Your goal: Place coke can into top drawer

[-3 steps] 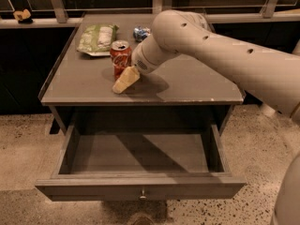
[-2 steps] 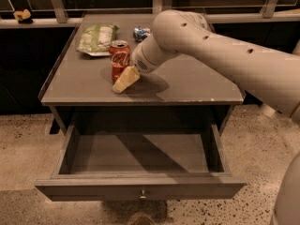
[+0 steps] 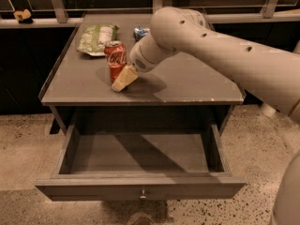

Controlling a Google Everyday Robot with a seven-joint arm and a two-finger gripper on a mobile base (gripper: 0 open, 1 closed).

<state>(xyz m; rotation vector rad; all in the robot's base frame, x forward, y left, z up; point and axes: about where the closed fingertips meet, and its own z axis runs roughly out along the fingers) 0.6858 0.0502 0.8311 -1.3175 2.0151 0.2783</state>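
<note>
The coke can (image 3: 115,56), red with white script, is tilted to the left in my gripper at the left middle of the table top (image 3: 197,86). My gripper (image 3: 123,78) is low over the table right at the can's front right side, closed on it, with the arm reaching in from the right. The top drawer (image 3: 140,187) is pulled wide open below the table's front edge, and its inside is bare. Its small metal knob (image 3: 143,194) shows at the centre of the front panel.
A green snack bag (image 3: 96,39) lies at the table's back left. A blue-and-silver can (image 3: 139,32) sits behind my arm at the back. A small tan object (image 3: 22,15) rests on the window ledge at far left. The floor is speckled.
</note>
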